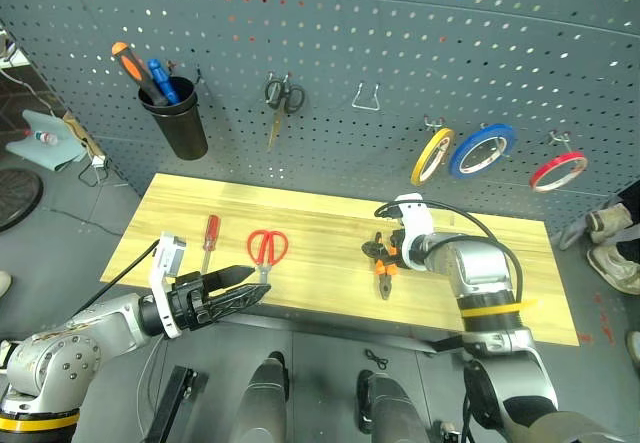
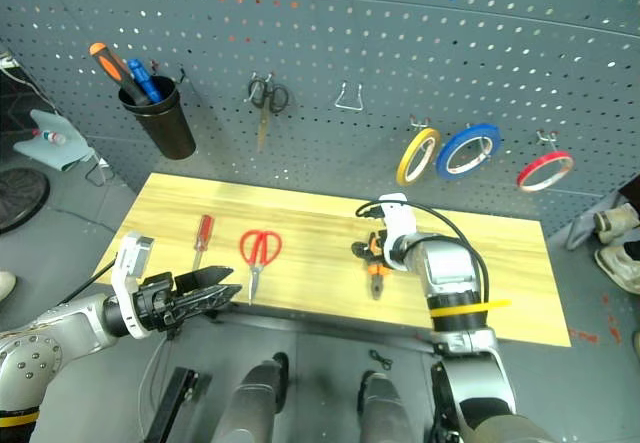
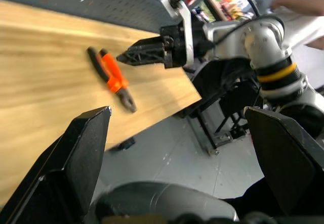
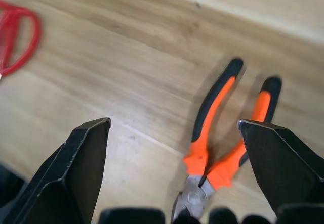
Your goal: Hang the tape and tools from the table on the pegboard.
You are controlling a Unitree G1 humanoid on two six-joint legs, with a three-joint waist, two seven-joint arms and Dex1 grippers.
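Right gripper [image 4: 172, 168] spread wide, empty, angled down over the pliers [image 4: 217, 133], which lie flat on the table [image 1: 300, 213], handles toward the pegboard [image 1: 350, 23]. Judgement: settle lower and straddle both handles squarely before closing, or they may skid. Left gripper [image 1: 245, 285] also open, empty, at the table's near edge by the scissors [image 1: 266, 248] and screwdriver [image 1: 209, 235]. Tape [image 1: 431, 156] already hangs. No legible writing anywhere.

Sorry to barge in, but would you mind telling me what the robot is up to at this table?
It is hanging tools on the pegboard. The yellow tape already hangs there. The right gripper, open, hovers over the pliers on the table. The left gripper, also open, holds nothing near the table's front edge. The red scissors and red screwdriver lie waiting.
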